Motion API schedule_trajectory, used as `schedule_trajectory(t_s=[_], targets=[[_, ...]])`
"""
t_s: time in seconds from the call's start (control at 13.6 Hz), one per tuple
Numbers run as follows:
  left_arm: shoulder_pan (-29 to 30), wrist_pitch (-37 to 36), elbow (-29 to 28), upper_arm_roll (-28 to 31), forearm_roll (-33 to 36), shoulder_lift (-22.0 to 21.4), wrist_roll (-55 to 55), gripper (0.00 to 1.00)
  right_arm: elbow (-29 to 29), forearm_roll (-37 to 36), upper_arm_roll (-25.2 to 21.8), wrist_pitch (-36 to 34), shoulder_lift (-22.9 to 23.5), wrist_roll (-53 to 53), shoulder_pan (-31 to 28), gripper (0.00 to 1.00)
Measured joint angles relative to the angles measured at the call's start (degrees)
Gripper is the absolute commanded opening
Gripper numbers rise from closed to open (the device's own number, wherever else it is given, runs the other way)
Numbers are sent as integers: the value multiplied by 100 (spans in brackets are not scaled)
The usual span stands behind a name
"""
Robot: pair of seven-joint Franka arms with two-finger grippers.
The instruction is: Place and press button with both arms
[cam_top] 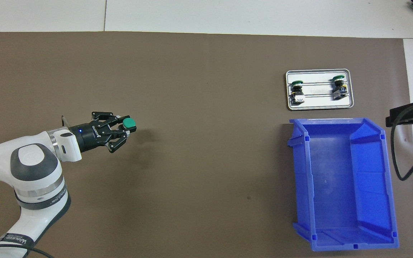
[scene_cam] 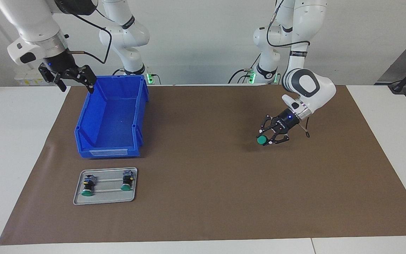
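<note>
My left gripper hangs over the brown mat at the left arm's end of the table, shut on a button whose round green cap points away from the wrist. Two more green-capped buttons lie on a small grey metal tray, at the right arm's end and farther from the robots than the blue bin. My right gripper is raised above the bin's outer rim, open and holding nothing; the overhead view catches only its edge.
A large blue bin, nothing in it, stands on the brown mat at the right arm's end. The tray lies just past its front lip. White tabletop borders the mat on all sides but the robots'.
</note>
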Motion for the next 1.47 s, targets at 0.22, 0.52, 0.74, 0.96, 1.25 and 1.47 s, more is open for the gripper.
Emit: schedule_trajectory(t_s=[0.22, 0.52, 0.74, 0.96, 1.25, 1.47], targets=[[196, -948, -526, 7, -850, -79, 1012, 0, 0, 0, 0, 0, 0, 0, 0, 100], [591, -1920, -1105, 10, -1411, -72, 2164, 0, 0, 0, 0, 0, 0, 0, 0, 100], [949, -2524, -1450, 18, -1460, 20, 2903, 0, 0, 0, 0, 0, 0, 0, 0, 100], [997, -2642, -1594, 15, -1470, 124, 3159, 0, 0, 0, 0, 0, 0, 0, 0, 100], [1012, -2619, -1627, 20, -1474, 148, 3173, 91, 0, 0, 0, 0, 0, 0, 0, 100], [1098, -2620, -1626, 32, -1474, 148, 3172, 90, 0, 0, 0, 0, 0, 0, 0, 100]])
